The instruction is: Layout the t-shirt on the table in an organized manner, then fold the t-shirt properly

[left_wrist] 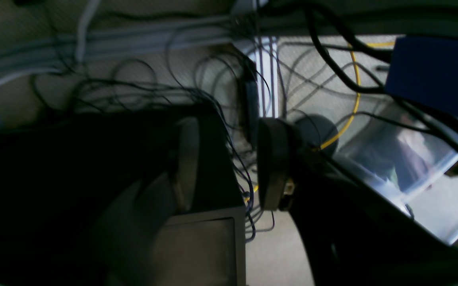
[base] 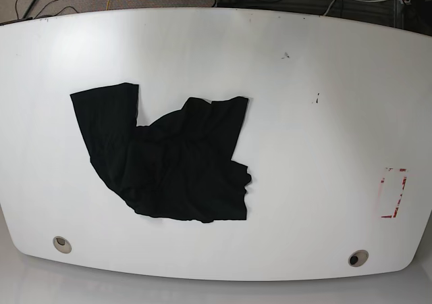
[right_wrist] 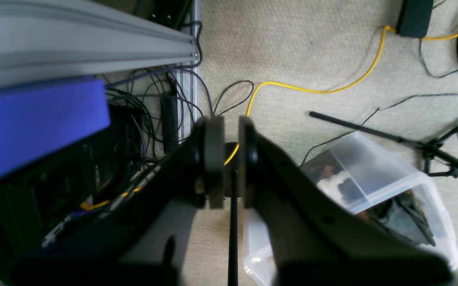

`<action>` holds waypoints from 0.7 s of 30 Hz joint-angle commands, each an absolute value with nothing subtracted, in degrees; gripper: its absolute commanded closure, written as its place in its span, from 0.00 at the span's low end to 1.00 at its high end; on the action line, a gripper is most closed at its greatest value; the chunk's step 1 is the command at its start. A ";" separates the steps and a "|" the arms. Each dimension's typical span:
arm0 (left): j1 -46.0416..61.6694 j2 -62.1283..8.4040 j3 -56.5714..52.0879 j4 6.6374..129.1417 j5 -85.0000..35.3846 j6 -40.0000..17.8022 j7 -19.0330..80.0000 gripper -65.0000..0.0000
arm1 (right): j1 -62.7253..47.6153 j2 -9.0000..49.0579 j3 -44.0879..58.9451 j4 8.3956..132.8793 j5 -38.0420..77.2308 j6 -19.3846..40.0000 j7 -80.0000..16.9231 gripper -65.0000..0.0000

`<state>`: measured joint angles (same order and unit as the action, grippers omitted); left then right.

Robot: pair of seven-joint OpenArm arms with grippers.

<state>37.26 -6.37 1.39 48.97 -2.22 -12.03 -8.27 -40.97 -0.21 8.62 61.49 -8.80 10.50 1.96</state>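
Note:
The black t-shirt [base: 169, 162] lies crumpled on the left-centre of the white table [base: 304, 115], one sleeve sticking out at the upper left and its lower part bunched. Neither arm appears in the base view. The left wrist view is off the table, over a floor with cables; my left gripper [left_wrist: 229, 163] is partly shut there, its pads a little apart with nothing between them. The right wrist view shows carpet below my right gripper [right_wrist: 231, 159], which is shut and empty, only a thin slit between its fingers.
Two grommet holes [base: 62, 244] [base: 358, 257] sit near the table's front edge, and a red-outlined rectangle [base: 393, 193] at the right. Below the right gripper are a clear plastic bin [right_wrist: 392, 186], a yellow cable [right_wrist: 320, 89], a blue block [right_wrist: 34, 123] and an aluminium rail [right_wrist: 74, 43].

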 commanded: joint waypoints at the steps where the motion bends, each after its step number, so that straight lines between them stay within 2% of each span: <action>1: 41.54 -6.46 -0.04 53.14 -2.15 -12.53 -8.40 0.65 | -44.70 -0.13 8.66 65.71 -8.66 10.68 2.51 0.91; 7: 47.25 -7.96 -0.75 60.97 -1.98 -12.53 -8.40 0.65 | -49.01 -0.13 8.66 71.34 -7.87 10.68 2.59 0.91; 15: 55.69 -11.91 -0.84 72.75 -2.15 -12.53 -8.40 0.65 | -56.22 0.04 8.57 81.27 -0.13 10.68 2.33 0.91; 21: 60.35 -13.58 -1.36 79.43 -2.24 -12.44 -8.40 0.65 | -60.53 0.04 8.57 87.78 0.04 10.68 2.33 0.91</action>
<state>58.06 -13.39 -1.10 77.47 -2.02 -12.03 -7.90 -58.33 -0.16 8.51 84.64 -0.08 10.50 1.50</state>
